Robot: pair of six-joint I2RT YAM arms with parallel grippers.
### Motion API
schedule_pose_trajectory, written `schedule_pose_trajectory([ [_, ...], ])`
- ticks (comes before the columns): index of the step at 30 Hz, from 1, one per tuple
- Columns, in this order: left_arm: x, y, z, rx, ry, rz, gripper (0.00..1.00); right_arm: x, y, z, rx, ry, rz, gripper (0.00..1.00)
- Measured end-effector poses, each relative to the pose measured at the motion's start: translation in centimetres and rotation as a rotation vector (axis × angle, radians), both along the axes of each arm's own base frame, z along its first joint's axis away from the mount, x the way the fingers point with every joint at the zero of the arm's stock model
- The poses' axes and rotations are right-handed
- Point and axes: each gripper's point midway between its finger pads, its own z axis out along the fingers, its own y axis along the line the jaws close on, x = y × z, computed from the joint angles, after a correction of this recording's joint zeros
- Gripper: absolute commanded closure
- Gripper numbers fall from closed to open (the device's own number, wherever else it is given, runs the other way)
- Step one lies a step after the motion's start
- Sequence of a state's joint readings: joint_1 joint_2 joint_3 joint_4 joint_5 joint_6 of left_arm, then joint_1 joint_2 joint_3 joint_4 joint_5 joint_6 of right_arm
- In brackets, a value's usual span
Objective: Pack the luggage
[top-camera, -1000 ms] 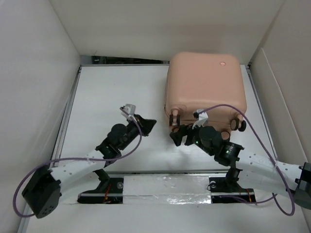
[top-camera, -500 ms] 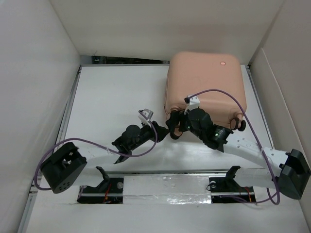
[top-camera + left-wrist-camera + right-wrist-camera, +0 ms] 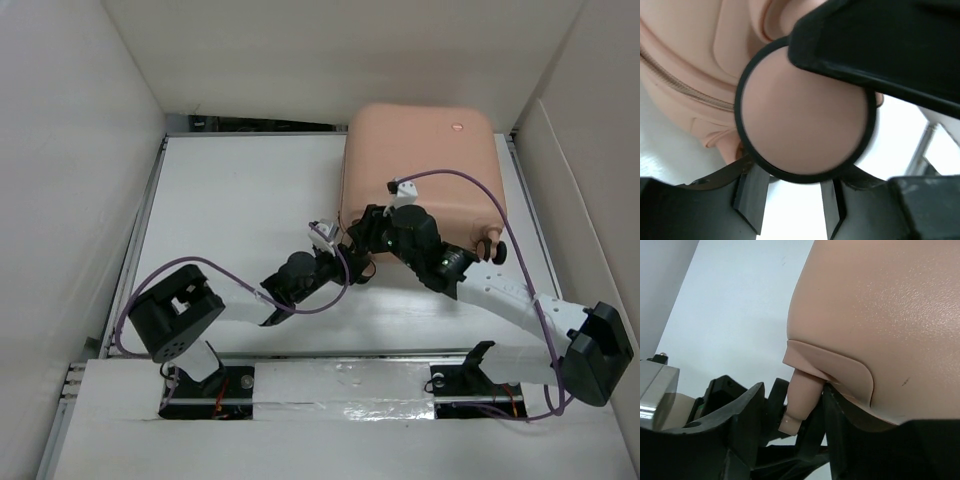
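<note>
The luggage [image 3: 420, 165] is a closed peach-pink hard-shell suitcase at the back right of the white table. Both grippers meet at its near-left corner. My left gripper [image 3: 347, 258] is open; in the left wrist view [image 3: 792, 187] the pink, black-rimmed caster wheel [image 3: 805, 120] sits just beyond its fingertips [image 3: 751, 195]. My right gripper [image 3: 368, 233] is open, and in the right wrist view [image 3: 792, 402] its jaws stand either side of that caster's pink stem [image 3: 801, 390], the right finger [image 3: 840, 420] touching it under the shell [image 3: 890, 315]. Nothing is held.
A second caster [image 3: 490, 252] sticks out at the suitcase's near-right corner. White walls [image 3: 80, 150] close in the table on the left, back and right. A metal rail [image 3: 340, 385] runs along the near edge by the arm bases.
Both arms have reached forward to the suitcase's near-left caster. The left gripper moved right and down to the wheel; the right gripper moved up and left onto the same corner.
</note>
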State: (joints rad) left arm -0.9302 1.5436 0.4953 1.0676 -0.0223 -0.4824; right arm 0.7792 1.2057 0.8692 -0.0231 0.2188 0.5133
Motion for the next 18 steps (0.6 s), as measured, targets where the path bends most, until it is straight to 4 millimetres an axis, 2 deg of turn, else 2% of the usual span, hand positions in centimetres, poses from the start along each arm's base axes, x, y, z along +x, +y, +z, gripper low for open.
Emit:
schedule_pose_trajectory([
  [3,0.9,-0.2,-0.7,0.021,-0.005,0.039,0.59,0.2,-0.1,0.1,-0.013,-0.012,0.019,0.31],
  [4,1.2,-0.2,-0.9,0.028,-0.005,0.053,0.57,0.2,-0.1,0.1,-0.021,-0.019,0.028,0.17],
  [6,1.5,0.1,-1.3,0.043,-0.01,0.08,0.49,-0.1,0.1,0.0,-0.034,-0.027,0.058,0.09],
  [8,1.9,0.4,-1.5,0.053,-0.014,0.108,0.42,-0.2,0.3,0.1,-0.038,-0.033,0.077,0.08],
  [11,2.3,0.7,-1.8,0.068,-0.019,0.135,0.38,-0.3,0.4,-0.1,-0.028,-0.047,0.087,0.1],
  [15,2.6,0.9,-2.3,0.082,-0.025,0.159,0.38,-0.2,0.4,-0.5,-0.03,-0.051,0.09,0.16],
  [18,2.8,0.9,-2.6,0.086,-0.033,0.17,0.41,0.2,0.4,-1.0,-0.04,-0.039,0.081,0.15],
])
